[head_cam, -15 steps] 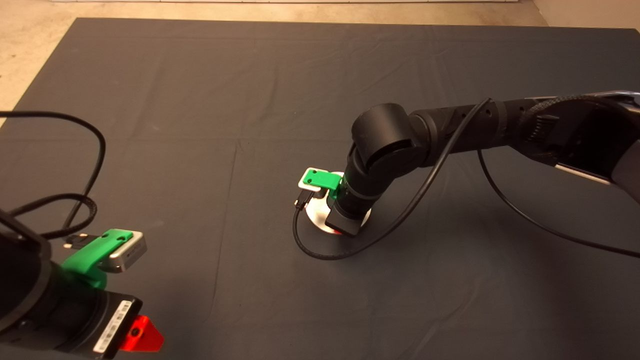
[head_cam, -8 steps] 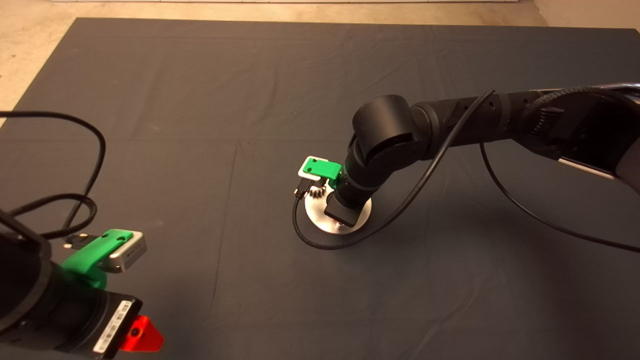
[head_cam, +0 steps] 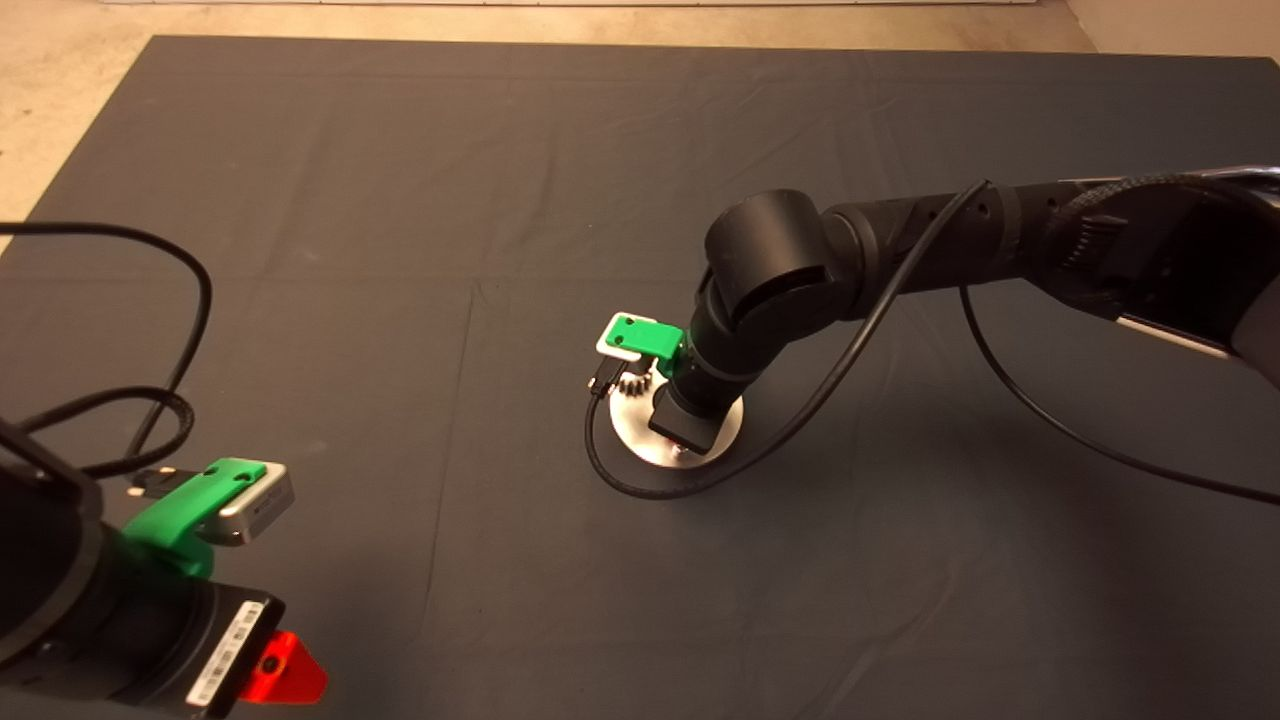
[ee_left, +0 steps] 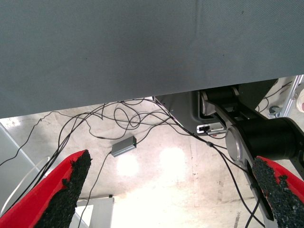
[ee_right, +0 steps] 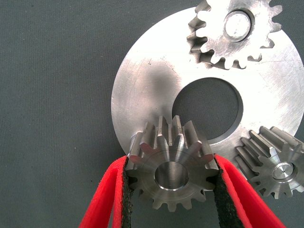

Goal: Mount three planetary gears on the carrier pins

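Note:
The silver carrier disc (ee_right: 142,85) lies flat on the dark mat, seen in the head view as a disc (head_cam: 640,440) near the middle. Two planetary gears sit on carrier pins: one gear (ee_right: 232,31) with its pin end (ee_right: 236,26) showing in its hole, and another gear (ee_right: 278,164). My right gripper (ee_right: 171,164) is shut on a third gear (ee_right: 171,173), held over the disc's rim. A silver pin stub (ee_right: 135,144) peeks out beside this gear. In the head view the right gripper (head_cam: 683,432) points down onto the disc.
My left gripper (head_cam: 285,670) is parked at the mat's lower left corner; its wrist view shows its open fingers (ee_left: 57,190), the mat's underside edge and cables on the floor. A black cable (head_cam: 640,495) loops above the mat beside the disc.
The right arm has risen and shifted slightly away from the near edge, uncovering more of the disc and one seated gear. In the last half second nothing moved.

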### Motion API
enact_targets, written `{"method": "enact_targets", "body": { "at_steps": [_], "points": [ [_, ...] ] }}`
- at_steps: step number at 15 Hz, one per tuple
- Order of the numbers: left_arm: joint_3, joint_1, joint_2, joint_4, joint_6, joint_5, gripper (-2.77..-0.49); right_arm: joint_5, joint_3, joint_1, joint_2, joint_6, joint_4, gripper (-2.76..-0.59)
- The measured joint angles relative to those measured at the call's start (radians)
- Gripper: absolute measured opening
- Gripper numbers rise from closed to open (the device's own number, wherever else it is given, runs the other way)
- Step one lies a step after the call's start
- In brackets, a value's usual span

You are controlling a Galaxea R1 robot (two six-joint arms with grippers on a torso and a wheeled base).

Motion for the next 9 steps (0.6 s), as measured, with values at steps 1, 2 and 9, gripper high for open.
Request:
{"method": "enact_targets", "body": {
  "at_steps": [1, 2, 9],
  "points": [
    [0.0, 0.0, 0.0, 0.0, 0.0, 0.0, -0.79, 0.0, 0.0, 0.0, 0.0, 0.0, 0.002, -2.42],
    [0.0, 0.0, 0.0, 0.0, 0.001, 0.0, -0.79, 0.0, 0.0, 0.0, 0.0, 0.0, 0.003, -2.41],
    [0.0, 0.0, 0.0, 0.0, 0.001, 0.0, -0.79, 0.0, 0.0, 0.0, 0.0, 0.0, 0.01, -2.42]
  ]
}}
